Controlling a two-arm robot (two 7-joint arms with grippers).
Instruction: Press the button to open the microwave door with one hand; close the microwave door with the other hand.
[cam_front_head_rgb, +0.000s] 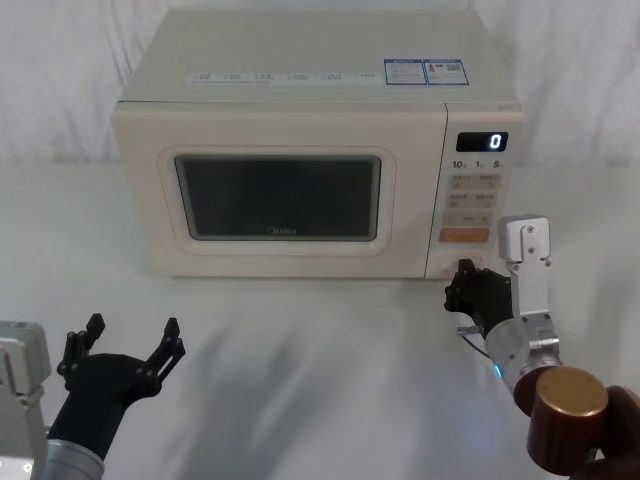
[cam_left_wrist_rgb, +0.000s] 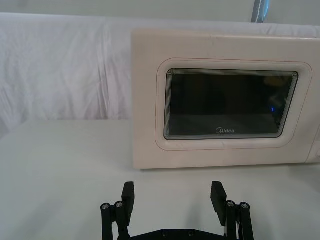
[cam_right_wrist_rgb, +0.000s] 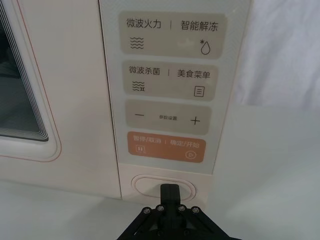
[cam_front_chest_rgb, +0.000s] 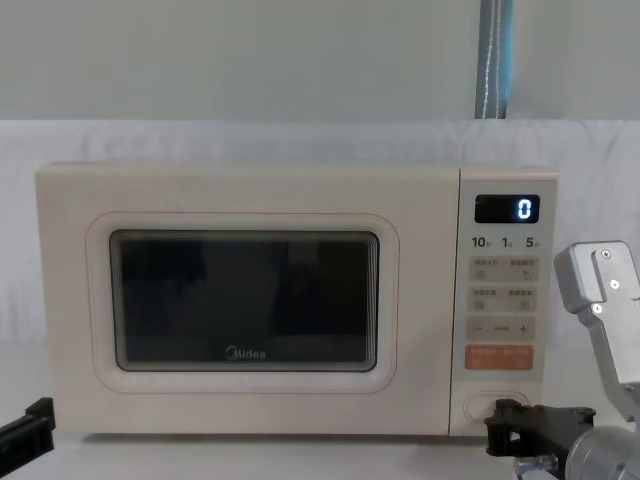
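At the button, the right claw is pressed together; the left claw is spread.

From my head camera, the microwave sits on the desk at frame centre, the microwave door filling its left and middle, the control panel down its right edge. The button lies at that panel's foot, below the other keys. My right gripper meets it at lower right; my left gripper waits lower left, well before the door.
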